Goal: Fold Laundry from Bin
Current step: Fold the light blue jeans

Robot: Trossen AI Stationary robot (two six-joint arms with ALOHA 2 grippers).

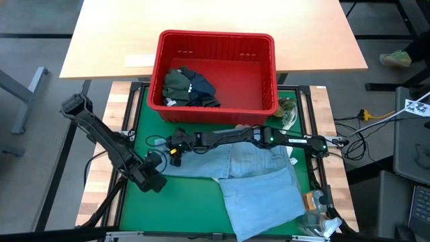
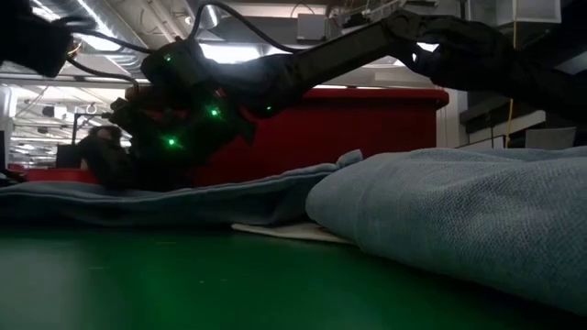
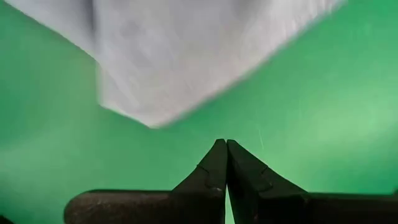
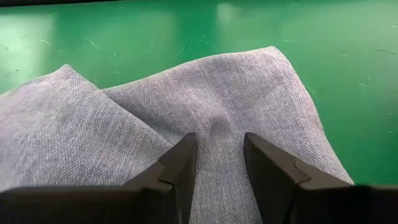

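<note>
- Just in front of the bin (image 1: 216,70), on the green mat (image 1: 181,208), lies the light blue shirt (image 1: 252,181), spread out with its lower part doubled over itself.
- Inside the bin, at its left end, a dark green garment and a navy one (image 1: 188,87) sit bunched together, not yet taken out.
- Reaching across from the bin's right side, the right gripper (image 1: 176,144) is down on the shirt's left edge; its fingers (image 4: 180,168) stand partly apart with a ridge of the cloth standing up between them, so it does not yet hold the shirt.
- Farther out from the bin than that, the left gripper (image 1: 153,180) hovers over bare mat beside a corner of the shirt, fingers (image 3: 214,168) pressed together on nothing.
- By my reading the step in hand is folding this shirt (the sleeve side, it seems). The next move calls for pinching the edge, lifting it and carrying it across the body of the shirt, keeping the cloth flat beneath.
</note>
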